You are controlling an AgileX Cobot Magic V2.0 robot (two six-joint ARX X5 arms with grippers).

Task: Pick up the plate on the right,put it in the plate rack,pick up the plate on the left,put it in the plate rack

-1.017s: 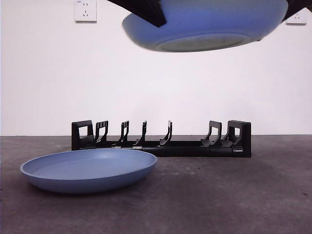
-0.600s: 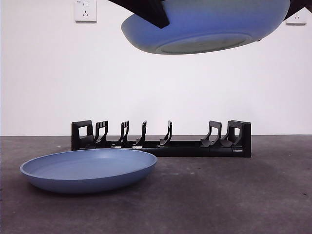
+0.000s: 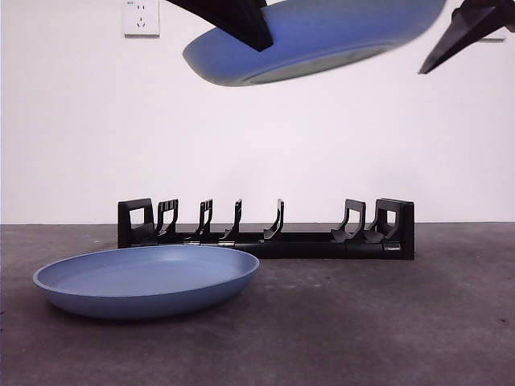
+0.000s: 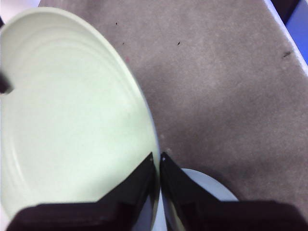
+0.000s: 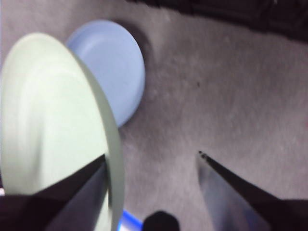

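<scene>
Left gripper (image 4: 157, 159) clamped on rim of raised plate (image 3: 322, 36), high above the rack (image 3: 265, 229), plate tilted, right side up. Right gripper (image 5: 151, 159) jaws apart, one jaw beside the plate's rim, not gripping. Second plate (image 3: 149, 280) flat on table (image 3: 386, 322), near left, in front of rack.

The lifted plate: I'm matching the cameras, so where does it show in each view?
Front view: the lifted plate is at the top, tilted, blue underside showing.
Left wrist view: pale inside, rim in the shut jaws of the left gripper.
Right wrist view: pale, beside the open right gripper.
Shared landmark: the blue plate on the table, front and right wrist views.
</scene>
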